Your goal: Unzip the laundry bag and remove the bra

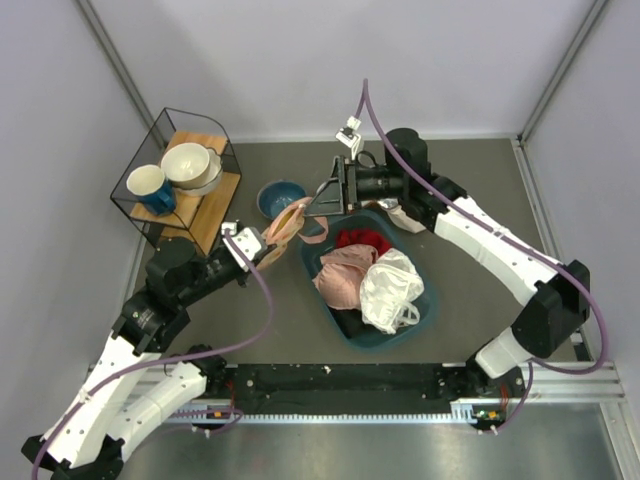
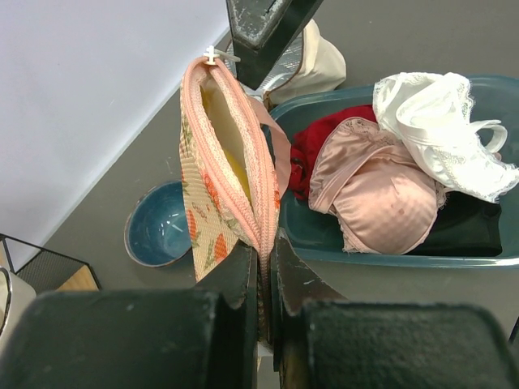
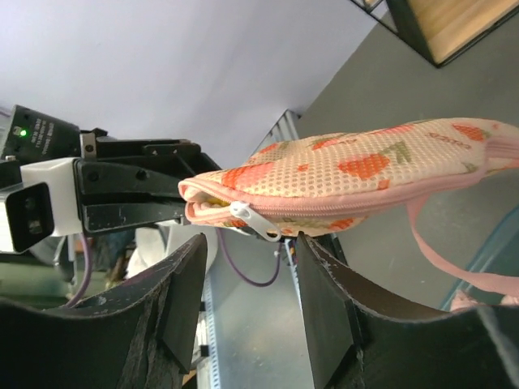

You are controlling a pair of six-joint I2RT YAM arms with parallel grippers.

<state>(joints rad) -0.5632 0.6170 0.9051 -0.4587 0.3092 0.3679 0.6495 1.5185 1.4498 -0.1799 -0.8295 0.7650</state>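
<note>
The laundry bag [image 1: 287, 221] is a peach-pink pouch with orange-red print, held up in the air left of the teal basin [image 1: 425, 313]. My left gripper [image 1: 262, 245] is shut on its zip edge [image 2: 266, 243]. In the left wrist view the bag [image 2: 212, 203] gapes along the zip, and mustard-yellow bra fabric [image 2: 236, 168] shows inside. My right gripper [image 1: 325, 200] is open at the bag's far end. In the right wrist view its fingers [image 3: 188, 267] flank the white zip pull [image 3: 258, 220] just below the bag [image 3: 349, 182], without touching it.
The basin holds a pale pink lacy garment [image 1: 343, 272], a white glossy bundle [image 1: 392, 290] and red fabric [image 1: 362, 240]. A blue bowl [image 1: 280, 197] sits behind the bag. A beige pouch [image 1: 405, 215] lies behind the basin. A wire rack with mugs [image 1: 178, 175] stands at far left.
</note>
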